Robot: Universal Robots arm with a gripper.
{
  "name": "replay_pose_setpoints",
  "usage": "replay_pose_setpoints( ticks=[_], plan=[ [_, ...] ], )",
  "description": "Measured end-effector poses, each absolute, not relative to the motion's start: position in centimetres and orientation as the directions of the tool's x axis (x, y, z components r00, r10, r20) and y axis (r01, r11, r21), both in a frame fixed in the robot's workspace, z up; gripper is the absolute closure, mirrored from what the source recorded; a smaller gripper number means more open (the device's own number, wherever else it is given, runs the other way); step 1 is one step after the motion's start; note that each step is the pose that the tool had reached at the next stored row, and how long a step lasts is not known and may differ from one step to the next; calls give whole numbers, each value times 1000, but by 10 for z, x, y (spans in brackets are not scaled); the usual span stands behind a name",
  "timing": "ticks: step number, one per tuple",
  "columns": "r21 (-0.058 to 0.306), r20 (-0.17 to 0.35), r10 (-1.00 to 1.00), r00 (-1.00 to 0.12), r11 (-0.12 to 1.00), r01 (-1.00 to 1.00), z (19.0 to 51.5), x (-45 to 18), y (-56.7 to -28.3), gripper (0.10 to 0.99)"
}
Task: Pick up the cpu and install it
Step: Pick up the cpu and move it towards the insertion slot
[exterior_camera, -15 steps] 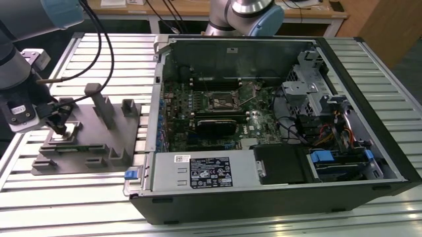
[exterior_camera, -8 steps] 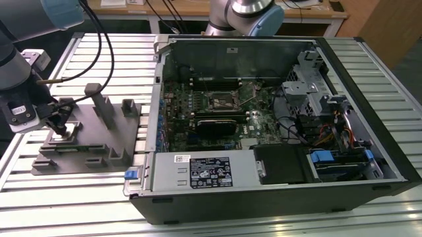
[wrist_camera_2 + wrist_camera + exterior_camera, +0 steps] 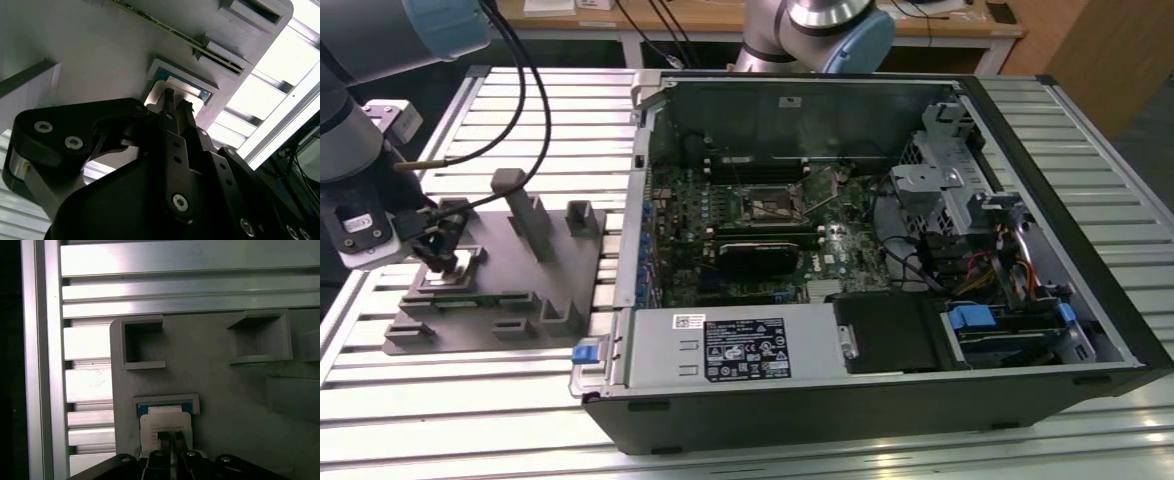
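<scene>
The cpu (image 3: 165, 419) is a small pale square lying flat in a blue-edged recess of the grey plastic fixture (image 3: 534, 275), at the exterior view's left. My gripper (image 3: 444, 266) stands straight over it, pointing down. In both wrist views the two dark fingers (image 3: 163, 439) are pressed side by side, with their tips on or just above the middle of the cpu's top (image 3: 186, 86). They do not straddle its edges. The square metal-framed socket (image 3: 767, 203) sits on the motherboard inside the open computer case, well toward the exterior view's right of the gripper.
The open computer case (image 3: 881, 400) lies on its side on the slatted aluminium table (image 3: 467, 400), its near wall between fixture and motherboard. Upright posts (image 3: 527, 215) rise from the fixture beside the gripper. Cables (image 3: 520, 90) hang above. A second arm's base (image 3: 821, 30) stands behind the case.
</scene>
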State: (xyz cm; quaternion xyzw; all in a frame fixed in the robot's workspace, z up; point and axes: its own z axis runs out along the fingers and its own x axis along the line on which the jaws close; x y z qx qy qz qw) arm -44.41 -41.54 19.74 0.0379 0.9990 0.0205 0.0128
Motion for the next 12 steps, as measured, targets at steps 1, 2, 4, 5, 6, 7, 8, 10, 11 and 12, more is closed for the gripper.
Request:
replay_pose_setpoints(
  ticks=[1, 2, 4, 5, 6, 7, 8, 10, 11, 12],
  plan=[
    [42, -24, 76, -997, 996, 75, 197, -444, -415, 855],
    [42, -24, 76, -997, 996, 75, 197, -444, -415, 855],
    [42, -24, 76, -997, 996, 75, 197, -444, -415, 737],
    [42, -24, 76, -997, 996, 75, 197, -444, -415, 737],
    [42, -24, 76, -997, 996, 75, 197, -444, -415, 678],
    [42, -24, 76, -997, 996, 75, 197, -444, -415, 620],
    [42, -24, 76, -997, 996, 75, 197, -444, -415, 620],
    [42, -24, 76, -997, 996, 75, 197, -444, -415, 561],
    [42, -24, 76, -997, 996, 75, 197, -444, -415, 498],
    [42, -24, 76, -997, 996, 75, 197, -444, -415, 498]
  ],
)
